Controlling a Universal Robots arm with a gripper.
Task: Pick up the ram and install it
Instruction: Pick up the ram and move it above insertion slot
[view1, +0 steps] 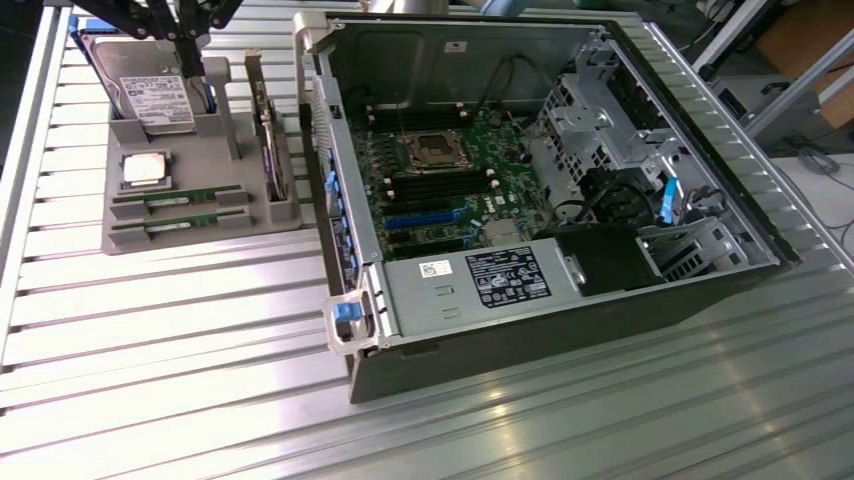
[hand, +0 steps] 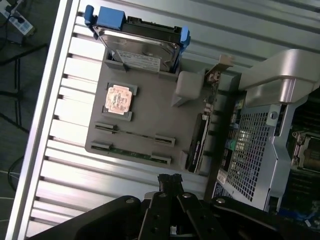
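On the ribbed aluminium counter (view1: 160, 340), toward the exterior view's left, a grey moulded parts tray (view1: 207, 165) holds five items. A silver hard drive with a white label (view1: 158, 95) stands in the end bay. A square silver CPU chip (view1: 144, 170) lies in a shallow recess. Two long, narrow green sticks sit edge-up in parallel slots: the inner ram stick (view1: 180, 199) beside the CPU chip, and the outer ram stick (view1: 180, 222) near the tray edge. A dark expansion card (view1: 274, 150) stands in the side slot.

Just beside the tray lies an open grey computer case (view1: 534, 340). It contains a green motherboard (view1: 441, 190) and a silver power supply (view1: 487, 280). The motherboard's memory slots look empty.

The black gripper (view1: 190, 55) hangs above the hard-drive end of the tray, cut off by the frame edge. Its jaws are hard to read there.

The wrist view shows the gripper (hand: 170, 180) with jaws clenched together on nothing, apart from both sticks. The sticks' chips and labels cannot be made out, and most of the case is cut off.
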